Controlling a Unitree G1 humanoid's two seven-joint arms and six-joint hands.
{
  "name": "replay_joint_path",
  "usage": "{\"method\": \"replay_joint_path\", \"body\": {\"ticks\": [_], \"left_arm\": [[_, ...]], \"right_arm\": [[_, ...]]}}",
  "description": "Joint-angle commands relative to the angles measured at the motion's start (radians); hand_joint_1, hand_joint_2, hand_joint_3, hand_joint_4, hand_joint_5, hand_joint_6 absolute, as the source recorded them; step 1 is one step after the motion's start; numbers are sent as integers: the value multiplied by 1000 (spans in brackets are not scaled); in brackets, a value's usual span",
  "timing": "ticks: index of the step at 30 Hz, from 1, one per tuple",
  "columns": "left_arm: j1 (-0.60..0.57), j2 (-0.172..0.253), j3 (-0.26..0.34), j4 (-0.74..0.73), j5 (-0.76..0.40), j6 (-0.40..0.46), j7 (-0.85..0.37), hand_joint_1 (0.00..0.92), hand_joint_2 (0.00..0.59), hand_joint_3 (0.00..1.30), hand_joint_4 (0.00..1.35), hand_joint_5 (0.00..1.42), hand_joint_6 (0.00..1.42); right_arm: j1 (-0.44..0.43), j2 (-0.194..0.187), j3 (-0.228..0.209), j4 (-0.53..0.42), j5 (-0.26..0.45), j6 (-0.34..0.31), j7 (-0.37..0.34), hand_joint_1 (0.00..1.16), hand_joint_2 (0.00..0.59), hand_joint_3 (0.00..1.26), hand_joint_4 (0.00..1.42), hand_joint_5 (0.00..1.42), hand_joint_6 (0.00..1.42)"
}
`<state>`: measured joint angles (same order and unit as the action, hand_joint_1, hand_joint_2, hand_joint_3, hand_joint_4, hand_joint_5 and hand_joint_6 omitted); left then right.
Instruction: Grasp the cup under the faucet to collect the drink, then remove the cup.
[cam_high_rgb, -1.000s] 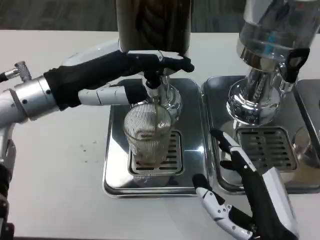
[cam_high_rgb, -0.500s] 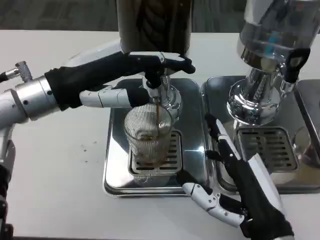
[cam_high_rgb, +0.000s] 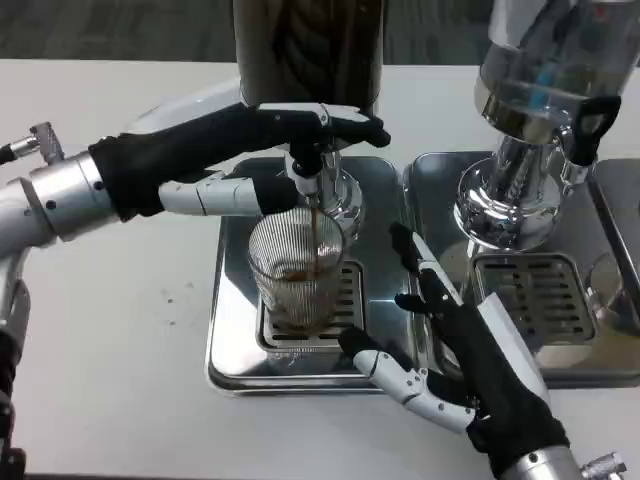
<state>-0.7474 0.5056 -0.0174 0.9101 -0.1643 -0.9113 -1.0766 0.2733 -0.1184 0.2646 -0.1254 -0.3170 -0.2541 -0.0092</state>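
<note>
Cup (cam_high_rgb: 297, 283): clear ribbed glass, cylindrical, upright on the slotted grate of the polished steel drip tray (cam_high_rgb: 230, 350), under the faucet (cam_high_rgb: 308, 180); a thin brown stream falls into it.
Left hand (cam_high_rgb: 250, 140): fingers pressed on the faucet lever.
Right hand (cam_high_rgb: 460, 360): fingers spread, empty, beside the cup at the tray's right edge.
</note>
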Motion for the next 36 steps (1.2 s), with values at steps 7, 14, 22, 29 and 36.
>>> {"method": "replay_joint_path", "body": {"ticks": [7, 14, 22, 29, 36], "left_arm": [[20, 8, -13, -16, 16, -11, -5, 0, 73, 241, 122, 137, 93], [23, 8, -13, -21, 14, -12, -4, 0, 74, 241, 123, 138, 100], [27, 11, -12, -29, 12, -10, -3, 0, 74, 241, 123, 138, 103], [28, 12, -10, -35, 9, -8, -3, 0, 74, 241, 123, 138, 103], [30, 12, -11, -43, 9, -6, 0, 0, 74, 241, 123, 138, 103]], "right_arm": [[-62, 17, 4, 48, 12, 4, 4, 504, 197, 46, 43, 26, 191], [-103, 23, 2, 86, 17, 4, 5, 500, 195, 47, 44, 26, 192], [-148, 36, 5, 135, 14, 2, 1, 503, 203, 55, 44, 26, 192], [-185, 41, 4, 170, 16, -1, 2, 506, 208, 56, 44, 32, 192], [-224, 46, 5, 217, 17, -10, 0, 505, 207, 57, 52, 38, 193]]}}
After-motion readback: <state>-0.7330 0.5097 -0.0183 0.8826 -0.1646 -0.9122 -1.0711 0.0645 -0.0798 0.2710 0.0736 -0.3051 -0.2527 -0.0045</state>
